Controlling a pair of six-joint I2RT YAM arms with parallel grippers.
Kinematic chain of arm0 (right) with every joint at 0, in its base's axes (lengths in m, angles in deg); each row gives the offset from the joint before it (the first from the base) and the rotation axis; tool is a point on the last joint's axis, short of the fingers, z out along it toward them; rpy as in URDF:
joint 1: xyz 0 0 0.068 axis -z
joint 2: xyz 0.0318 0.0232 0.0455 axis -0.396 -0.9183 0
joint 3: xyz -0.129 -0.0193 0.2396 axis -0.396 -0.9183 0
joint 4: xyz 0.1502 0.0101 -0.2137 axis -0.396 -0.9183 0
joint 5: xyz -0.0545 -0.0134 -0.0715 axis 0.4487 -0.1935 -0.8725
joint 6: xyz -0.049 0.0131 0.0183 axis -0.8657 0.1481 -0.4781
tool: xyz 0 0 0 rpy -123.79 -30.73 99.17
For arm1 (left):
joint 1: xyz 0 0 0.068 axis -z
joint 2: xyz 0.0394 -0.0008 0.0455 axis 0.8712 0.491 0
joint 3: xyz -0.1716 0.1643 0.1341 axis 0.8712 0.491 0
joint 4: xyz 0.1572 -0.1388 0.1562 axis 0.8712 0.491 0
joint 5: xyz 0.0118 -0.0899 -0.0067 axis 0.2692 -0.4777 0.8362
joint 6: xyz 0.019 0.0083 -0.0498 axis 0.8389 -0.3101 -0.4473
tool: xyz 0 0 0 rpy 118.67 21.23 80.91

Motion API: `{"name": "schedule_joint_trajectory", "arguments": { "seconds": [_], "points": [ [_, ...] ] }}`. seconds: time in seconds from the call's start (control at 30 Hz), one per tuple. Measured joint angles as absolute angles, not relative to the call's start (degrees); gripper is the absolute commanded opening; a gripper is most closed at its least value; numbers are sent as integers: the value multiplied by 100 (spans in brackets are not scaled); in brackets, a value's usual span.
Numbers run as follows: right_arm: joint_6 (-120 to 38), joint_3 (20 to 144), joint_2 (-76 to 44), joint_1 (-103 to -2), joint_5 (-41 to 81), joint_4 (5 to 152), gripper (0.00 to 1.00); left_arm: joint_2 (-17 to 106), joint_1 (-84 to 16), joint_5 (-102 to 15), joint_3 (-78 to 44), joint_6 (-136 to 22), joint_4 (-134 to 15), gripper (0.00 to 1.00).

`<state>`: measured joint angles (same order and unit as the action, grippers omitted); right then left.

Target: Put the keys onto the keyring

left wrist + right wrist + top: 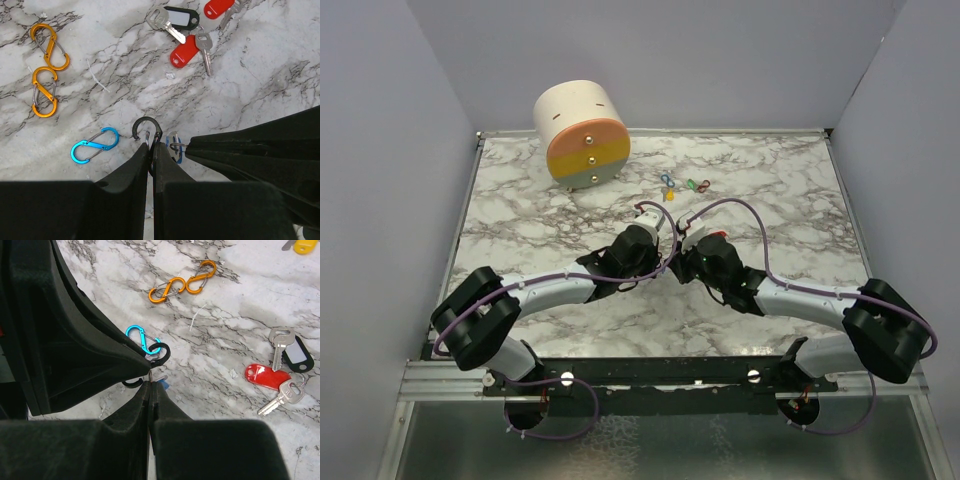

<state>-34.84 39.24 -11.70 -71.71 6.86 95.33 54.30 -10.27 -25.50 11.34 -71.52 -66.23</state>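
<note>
Left jaws pinching a black figure-8 metal clip (145, 128), right jaws closing tight on a small silver wire ring (175, 146) with a blue-headed key (178, 156), silver keys with red and black plastic tags (182, 52) lying well apart on the white marbled bench (250, 80).

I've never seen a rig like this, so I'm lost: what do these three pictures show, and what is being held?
Two robot arms work over a marble table. One picture looks down from above; the other two come from cameras on each wrist, so the dark shapes there are grippers. The left gripper is shut on a black clip; the right gripper pinches a small key. Lying loose: two orange clips, a blue clip, keys with red and black tags, and a round drum at the back.
</note>
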Motion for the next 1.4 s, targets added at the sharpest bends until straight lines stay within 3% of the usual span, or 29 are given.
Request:
{"name": "schedule_joint_trajectory", "arguments": {
  "seconds": [1.4],
  "points": [
    [-3504,3924,-1210,-7175,1018,9581,1,5439,-1025,-2541,1134,-7147,-6618,0]
  ]
}}
